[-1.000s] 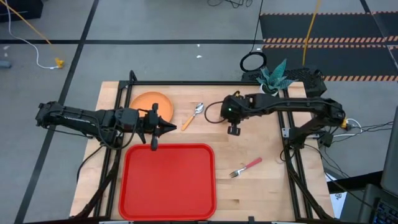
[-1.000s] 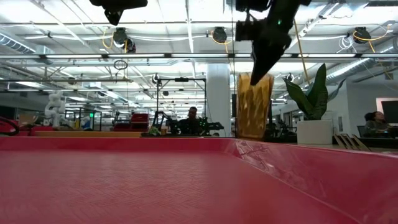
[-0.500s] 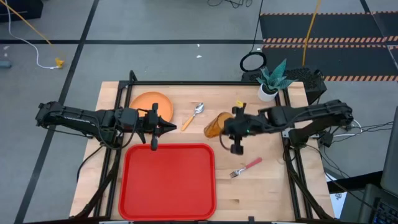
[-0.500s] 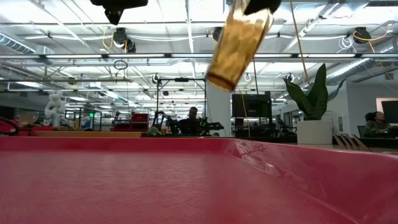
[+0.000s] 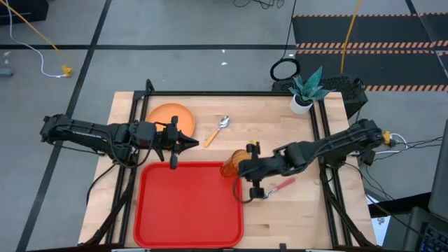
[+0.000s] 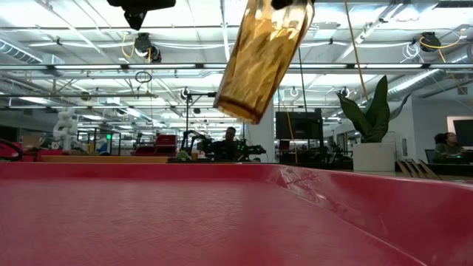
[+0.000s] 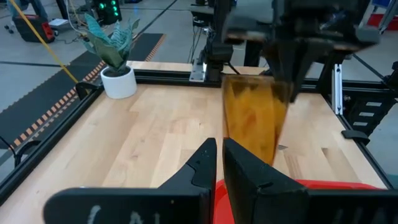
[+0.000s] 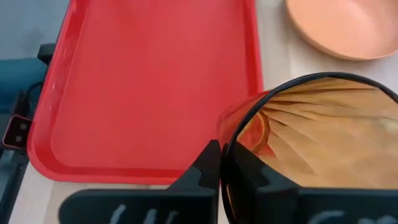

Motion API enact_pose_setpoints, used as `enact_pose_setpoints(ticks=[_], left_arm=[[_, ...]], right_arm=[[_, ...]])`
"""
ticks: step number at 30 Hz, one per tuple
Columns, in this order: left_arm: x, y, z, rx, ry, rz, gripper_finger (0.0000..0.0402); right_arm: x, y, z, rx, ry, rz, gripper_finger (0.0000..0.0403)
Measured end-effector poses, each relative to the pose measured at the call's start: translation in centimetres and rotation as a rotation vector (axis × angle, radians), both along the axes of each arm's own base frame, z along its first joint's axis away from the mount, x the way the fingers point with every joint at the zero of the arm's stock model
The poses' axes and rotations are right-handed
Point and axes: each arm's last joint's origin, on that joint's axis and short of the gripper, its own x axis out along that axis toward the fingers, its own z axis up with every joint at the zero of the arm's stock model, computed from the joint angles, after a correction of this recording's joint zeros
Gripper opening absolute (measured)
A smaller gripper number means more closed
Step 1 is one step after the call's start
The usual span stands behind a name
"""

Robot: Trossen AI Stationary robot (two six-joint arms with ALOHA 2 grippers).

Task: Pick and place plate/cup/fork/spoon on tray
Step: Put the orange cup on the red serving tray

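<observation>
I'm holding the right arm stretched high across the table from its right side, the right gripper [image 5: 246, 166] sitting at the tray's right rim near its far corner. It's clamped on the cup [image 5: 232, 166], fingers pinching the cup's wall at the mouth; the right wrist view shows one finger [image 8: 205, 165] outside the rim. The cup is hanging tilted in the air, base pointing toward the tray [image 5: 189, 203], mouth toward the wrist; in the low view it's clear of the tray floor. Left arm is reaching in from the table's left side, left gripper [image 5: 183, 144] hovering just beyond the tray's far edge, beside the plate [image 5: 170, 115]; its fingers are together, holding nothing. Tray is carrying nothing inside. Plate is lying on the wood at the far left, the spoon [image 5: 218, 130] just right of it. The fork [image 5: 276, 187] is lying on the wood right of the tray, partly under the right arm.
</observation>
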Motion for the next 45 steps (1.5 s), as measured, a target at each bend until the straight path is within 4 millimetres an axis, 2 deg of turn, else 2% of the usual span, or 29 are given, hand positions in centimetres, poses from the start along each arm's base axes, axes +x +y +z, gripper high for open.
enact_pose_setpoints(ticks=[9,15,23,35,45], left_arm=[[0.1,0.0,0.5,-0.001,-0.051,-0.001,0.0031],[0.1,0.0,0.5,0.016,-0.049,-0.006,0.0031],[0.1,0.0,0.5,0.024,-0.048,-0.008,0.0031],[0.1,0.0,0.5,-0.003,-0.049,-0.002,0.0031],[0.1,0.0,0.5,-0.005,-0.048,-0.003,0.0031]], right_arm=[[3.9,1.4,-1.9,0.000,0.062,0.021,0.0000],[5.4,1.6,-2.6,-0.040,0.182,0.015,0.0000],[5.5,0.8,-3.0,-0.032,0.236,-0.038,0.0006],[5.5,0.7,-3.0,-0.032,0.237,-0.041,0.0008],[5.7,0.1,-4.3,0.006,0.247,-0.020,0.0008]])
